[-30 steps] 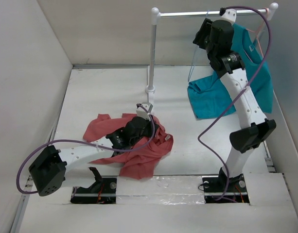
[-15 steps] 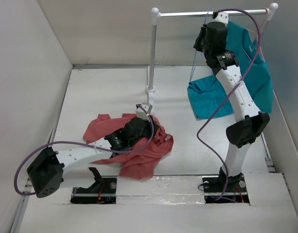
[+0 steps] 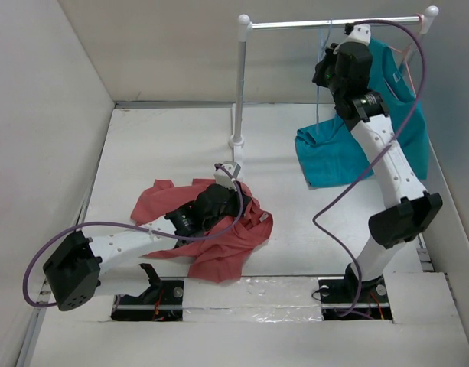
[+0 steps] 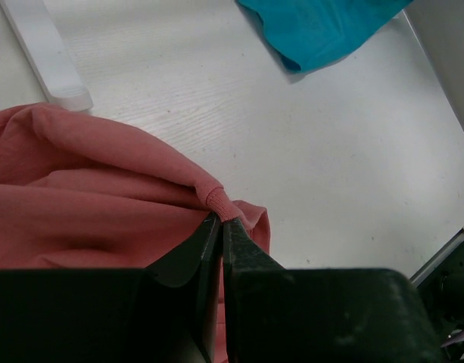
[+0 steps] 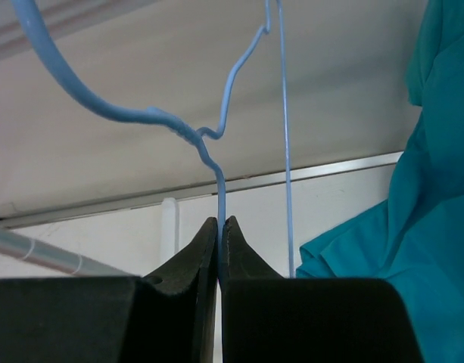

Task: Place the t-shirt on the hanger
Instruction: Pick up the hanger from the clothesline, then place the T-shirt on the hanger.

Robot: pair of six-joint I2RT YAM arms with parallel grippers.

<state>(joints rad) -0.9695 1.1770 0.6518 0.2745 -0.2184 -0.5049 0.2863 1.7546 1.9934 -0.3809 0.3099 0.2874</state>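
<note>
T-shirt [image 4: 80,197] fold pinched in left pincer [image 4: 220,219]; hanger [image 5: 219,197] wire clamped in right pincer [image 5: 219,221].

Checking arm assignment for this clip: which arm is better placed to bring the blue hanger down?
Right. The right gripper is shut on the hanger wire up by the rail; the left gripper is shut on the t-shirt edge above the table.
</note>
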